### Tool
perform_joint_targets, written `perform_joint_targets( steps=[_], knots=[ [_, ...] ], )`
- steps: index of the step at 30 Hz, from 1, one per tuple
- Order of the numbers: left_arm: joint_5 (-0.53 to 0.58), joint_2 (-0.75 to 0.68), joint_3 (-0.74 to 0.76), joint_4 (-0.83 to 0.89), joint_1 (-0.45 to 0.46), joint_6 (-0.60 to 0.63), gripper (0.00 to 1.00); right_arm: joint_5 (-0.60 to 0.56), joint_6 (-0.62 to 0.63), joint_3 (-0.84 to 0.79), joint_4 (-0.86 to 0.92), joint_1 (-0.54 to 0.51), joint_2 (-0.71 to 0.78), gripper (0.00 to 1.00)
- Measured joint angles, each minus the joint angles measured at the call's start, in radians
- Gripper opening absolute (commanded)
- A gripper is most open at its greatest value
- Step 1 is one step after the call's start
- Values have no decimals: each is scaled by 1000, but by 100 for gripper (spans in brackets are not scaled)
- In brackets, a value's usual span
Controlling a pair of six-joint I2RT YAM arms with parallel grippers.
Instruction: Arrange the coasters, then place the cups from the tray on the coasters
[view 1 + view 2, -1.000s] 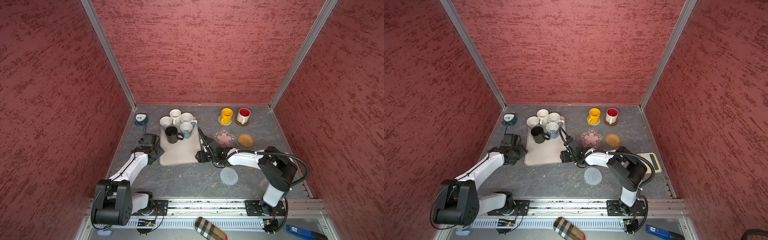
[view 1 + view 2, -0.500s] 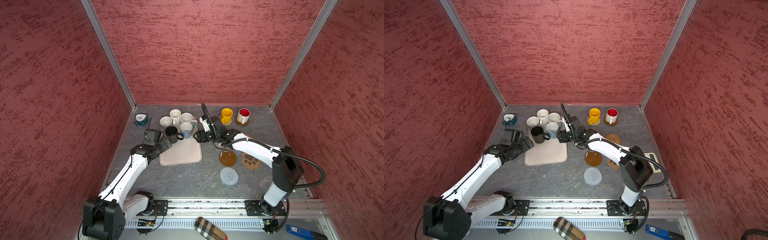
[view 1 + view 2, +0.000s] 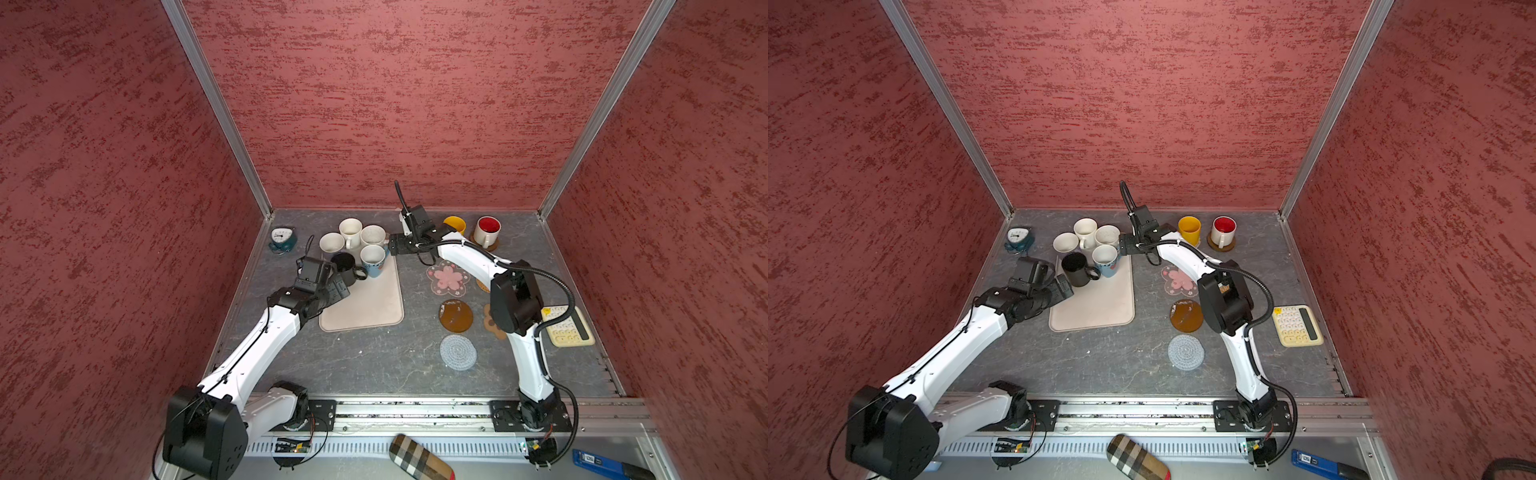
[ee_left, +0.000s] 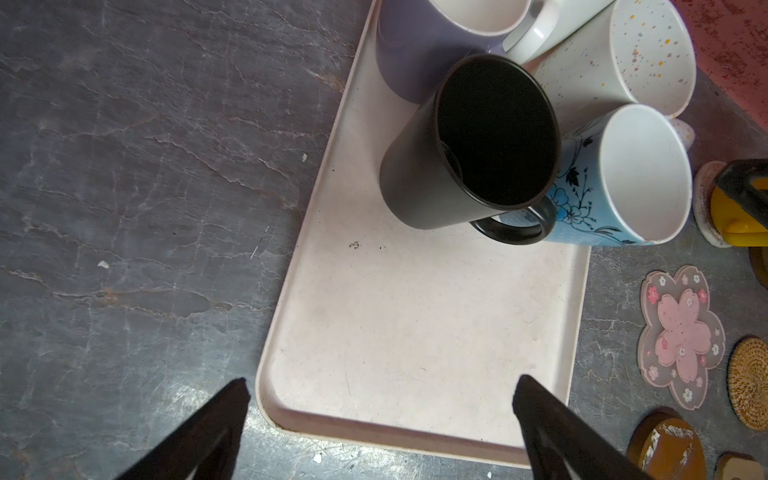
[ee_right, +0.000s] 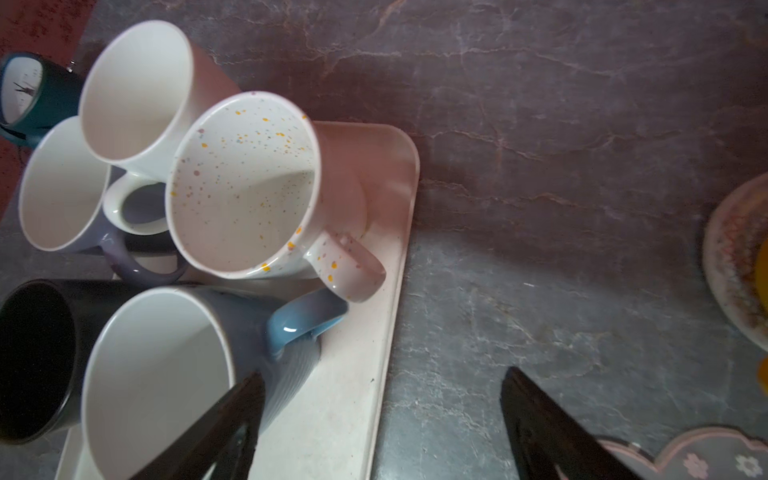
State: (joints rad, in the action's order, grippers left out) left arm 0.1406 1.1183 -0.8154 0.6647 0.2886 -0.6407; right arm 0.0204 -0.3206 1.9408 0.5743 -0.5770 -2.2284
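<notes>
The fingers (image 4: pixel 199 436) of the left gripper (image 4: pixel 382 386) are standing wide apart and holding nothing. They are hanging over the near end of the tray (image 4: pixel 415 353), pointing at the black cup (image 4: pixel 457 166). The right gripper (image 5: pixel 383 376) is gaping wide too and holding nothing, with one finger just beside the blue cup (image 5: pixel 166 374) and the other over the table (image 5: pixel 540 208). Five cups are sitting bunched at the far end of the tray: black, blue, the spotty cup (image 5: pixel 245 187), the purple cup (image 5: pixel 62 183) and the white cup (image 5: pixel 133 91). The yellow cup (image 3: pixel 1189 230) and the red-inside cup (image 3: pixel 1223 230) are sitting on coasters, so two are looking done. The flower coaster (image 3: pixel 448 277), the brown coaster (image 3: pixel 456 316), the grey knitted coaster (image 3: pixel 458 352), the paw coaster (image 3: pixel 489 323) and the straw coaster (image 4: pixel 748 382) are lying bare. Five cups are waiting for them, I think.
</notes>
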Motion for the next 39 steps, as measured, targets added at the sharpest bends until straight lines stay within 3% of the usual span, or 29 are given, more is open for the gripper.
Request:
perform_joint_targets(
  steps=[19, 39],
  knots=[
    [15, 8, 0, -19, 16, 18, 99, -14, 0, 165, 61, -1, -115, 91],
    [18, 7, 0, -18, 22, 21, 99, -24, 19, 119, 67, -2, -114, 80]
  ],
)
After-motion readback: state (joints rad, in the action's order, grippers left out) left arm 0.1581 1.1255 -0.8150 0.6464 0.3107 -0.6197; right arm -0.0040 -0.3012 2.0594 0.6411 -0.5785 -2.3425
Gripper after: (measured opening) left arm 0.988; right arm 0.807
